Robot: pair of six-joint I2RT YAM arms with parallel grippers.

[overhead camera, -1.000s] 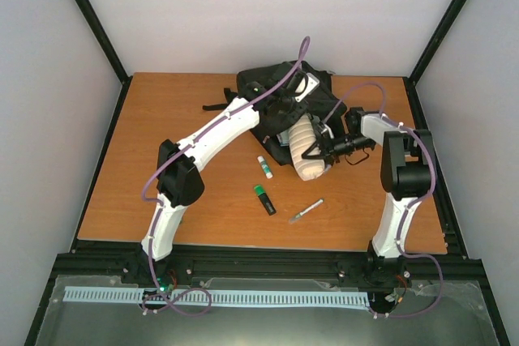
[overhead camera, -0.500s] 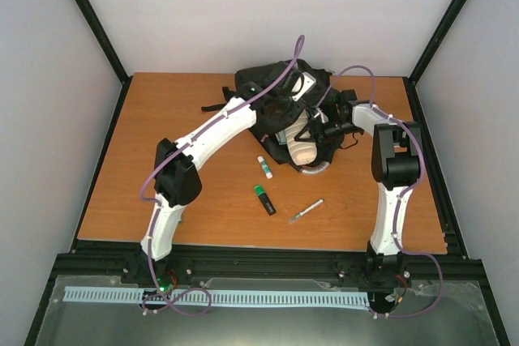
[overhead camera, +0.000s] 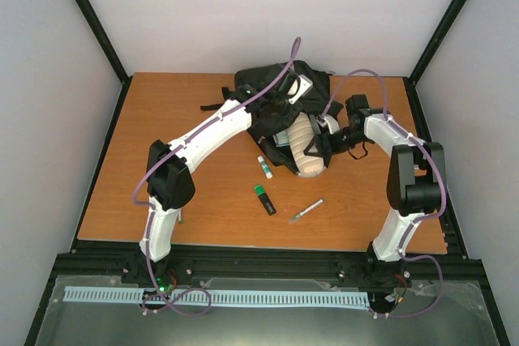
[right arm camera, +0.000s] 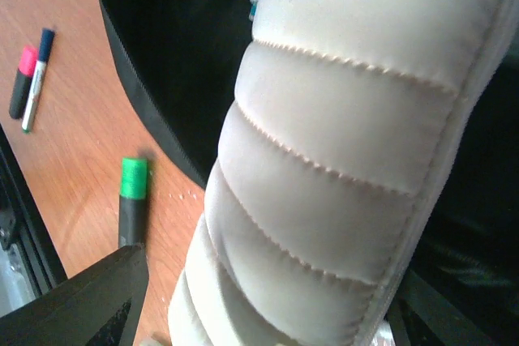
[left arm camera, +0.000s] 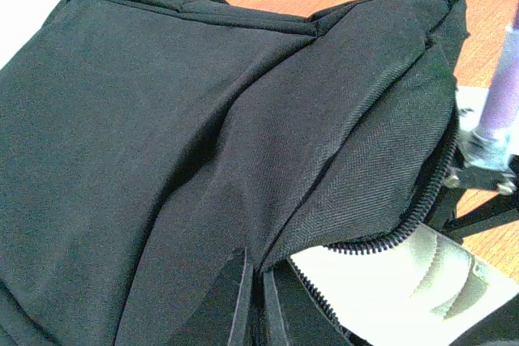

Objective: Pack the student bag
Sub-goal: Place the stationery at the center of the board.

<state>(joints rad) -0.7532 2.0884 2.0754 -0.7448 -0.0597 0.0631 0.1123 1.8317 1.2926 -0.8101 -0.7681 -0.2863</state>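
The student bag (overhead camera: 276, 91) lies at the back middle of the table, a big black backpack. My left gripper (overhead camera: 281, 109) is shut on the black fabric edge of the bag's opening (left arm camera: 324, 192), holding it raised; its fingers (left arm camera: 235, 305) pinch the cloth. A white padded pouch (overhead camera: 305, 145) lies half inside the opening and half out on the table. Below the zip edge a part of the pouch (left arm camera: 405, 269) shows. My right gripper (overhead camera: 327, 145) is open at the pouch's right side. In its wrist view the pouch (right arm camera: 349, 135) sits between the wide-spread jaws of the right gripper (right arm camera: 268, 313).
On the wood in front of the bag lie a green-capped black highlighter (overhead camera: 264, 199), a small white and green stick (overhead camera: 264, 167) and a pen (overhead camera: 306, 211). A pink marker (right arm camera: 22, 83) and a blue-capped pen (right arm camera: 37, 79) lie further left. Black frame rails edge the table.
My right gripper has opened and let go of the pouch, after pushing it a little toward the bag. My left gripper keeps its hold on the bag's edge.
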